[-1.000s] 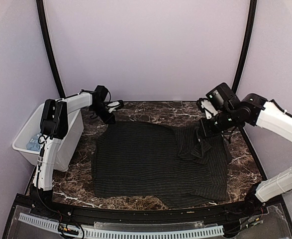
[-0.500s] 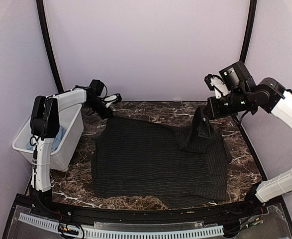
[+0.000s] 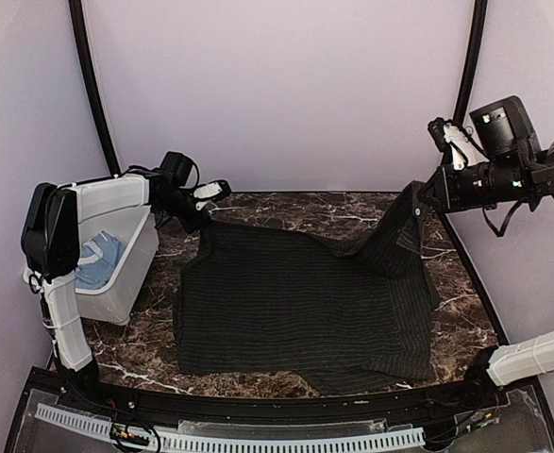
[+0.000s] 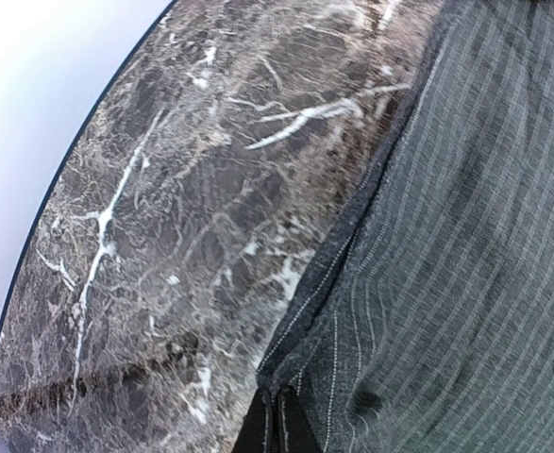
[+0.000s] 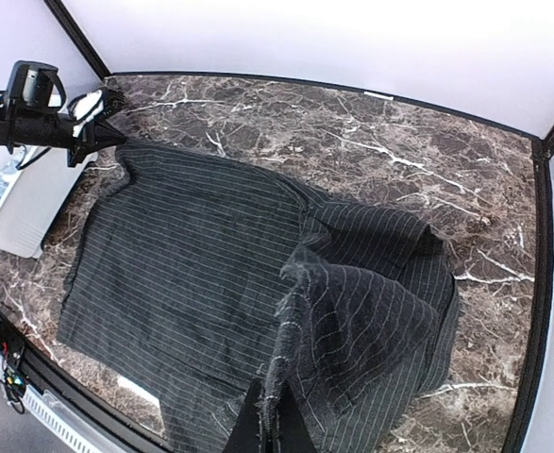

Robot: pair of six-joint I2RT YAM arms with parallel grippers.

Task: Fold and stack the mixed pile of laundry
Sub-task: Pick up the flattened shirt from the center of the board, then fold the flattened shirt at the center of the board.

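Observation:
The black pinstriped shirt (image 3: 295, 302) lies spread over the marble table, also in the right wrist view (image 5: 192, 255). My left gripper (image 3: 204, 209) is shut on the shirt's far left corner (image 4: 352, 311), low at the table. My right gripper (image 3: 426, 193) is shut on a sleeve of the shirt (image 3: 394, 241) and holds it up high at the far right; the cloth hangs from the fingers (image 5: 272, 425). The light blue T-shirt (image 3: 97, 260) lies in the white bin (image 3: 130, 274) at the left.
The marble table (image 3: 286, 209) has a black raised rim at the near edge (image 3: 258, 401). Purple walls close in the back and sides. The white bin stands on the table at its left edge, also in the right wrist view (image 5: 22, 203).
My right gripper has risen and moved right and outward, pulling the sleeve up off the shirt body. My left arm has shifted left, its gripper staying at the far left corner.

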